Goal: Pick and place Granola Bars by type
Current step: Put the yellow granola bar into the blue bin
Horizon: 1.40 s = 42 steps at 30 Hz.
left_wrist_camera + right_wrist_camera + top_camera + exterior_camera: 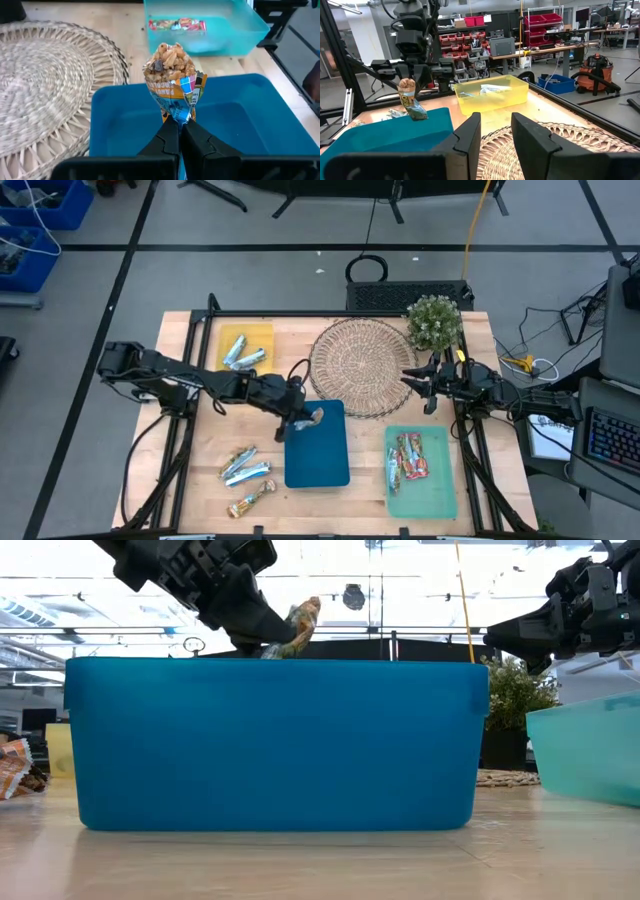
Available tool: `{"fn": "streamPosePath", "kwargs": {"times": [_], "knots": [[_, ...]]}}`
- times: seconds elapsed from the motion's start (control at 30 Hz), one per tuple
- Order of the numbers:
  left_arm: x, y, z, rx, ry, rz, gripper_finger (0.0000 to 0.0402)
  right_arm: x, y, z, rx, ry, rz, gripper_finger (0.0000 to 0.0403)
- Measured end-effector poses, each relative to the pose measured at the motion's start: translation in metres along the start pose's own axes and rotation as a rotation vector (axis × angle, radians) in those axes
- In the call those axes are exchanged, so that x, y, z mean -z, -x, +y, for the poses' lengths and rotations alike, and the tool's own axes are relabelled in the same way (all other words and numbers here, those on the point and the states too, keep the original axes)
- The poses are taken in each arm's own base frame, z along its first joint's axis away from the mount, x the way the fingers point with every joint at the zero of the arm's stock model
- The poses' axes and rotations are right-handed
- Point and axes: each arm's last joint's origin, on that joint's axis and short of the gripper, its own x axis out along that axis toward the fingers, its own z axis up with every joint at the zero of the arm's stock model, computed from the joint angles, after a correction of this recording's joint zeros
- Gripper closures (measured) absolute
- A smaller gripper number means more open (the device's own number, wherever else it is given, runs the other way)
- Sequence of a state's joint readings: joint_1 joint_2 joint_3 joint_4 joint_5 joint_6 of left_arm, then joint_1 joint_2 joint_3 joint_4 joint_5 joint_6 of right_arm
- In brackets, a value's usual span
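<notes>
My left gripper (pixel 303 420) is shut on a granola bar (pixel 172 75) in a blue-and-orange wrapper with a nut picture. It holds the bar over the left part of the blue tray (pixel 325 465). In the low view the bar (pixel 300 622) sits above the tray's rim (pixel 275 665). Three more bars (pixel 245 465) lie loose on the table near the front left. My right gripper (pixel 496 134) stands open with nothing in it at the table's right (pixel 418 385), beside the wicker mat (pixel 360 365). My left gripper pinches the bar's wrapper end (pixel 176 116) between its two fingers. The fingers (pixel 255 630) come from the table's left, slanting down. The bar sticks out past the fingertips along them and tilts upward. It is lifted clear above the blue tray.
A yellow tray (pixel 262 335) at the far left holds silver-blue bars (pixel 243 358). A teal tray (pixel 440 495) at the near right holds red bars (pixel 410 458). A small plant (pixel 435 322) stands at the far right, next to the mat.
</notes>
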<state>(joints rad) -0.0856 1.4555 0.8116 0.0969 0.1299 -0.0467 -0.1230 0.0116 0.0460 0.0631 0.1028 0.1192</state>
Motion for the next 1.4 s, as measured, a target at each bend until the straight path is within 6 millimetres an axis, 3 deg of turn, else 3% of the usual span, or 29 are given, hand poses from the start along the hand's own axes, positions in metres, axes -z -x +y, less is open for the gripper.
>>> {"fn": "streamPosePath", "kwargs": {"times": [0.4, 0.83, 1.13, 1.4], "knots": [[0.001, 0.0, 0.001, -0.027, 0.003, 0.005, 0.0397, 0.0, 0.0, 0.0, 0.0, 0.0, 0.0, 0.0303], [0.022, -0.027, 0.005, -0.035, 0.079, 0.103, 0.0396, 0.0, 0.0, 0.0, 0.0, 0.0, 0.0, 0.0303], [0.019, -0.027, 0.005, -0.032, 0.084, 0.075, 0.0328, 0.0, 0.0, 0.0, 0.0, 0.0, 0.0, 0.0303], [0.018, -0.027, 0.005, -0.031, 0.082, 0.062, 0.0316, 0.0, 0.0, 0.0, 0.0, 0.0, 0.0, 0.0303]]}}
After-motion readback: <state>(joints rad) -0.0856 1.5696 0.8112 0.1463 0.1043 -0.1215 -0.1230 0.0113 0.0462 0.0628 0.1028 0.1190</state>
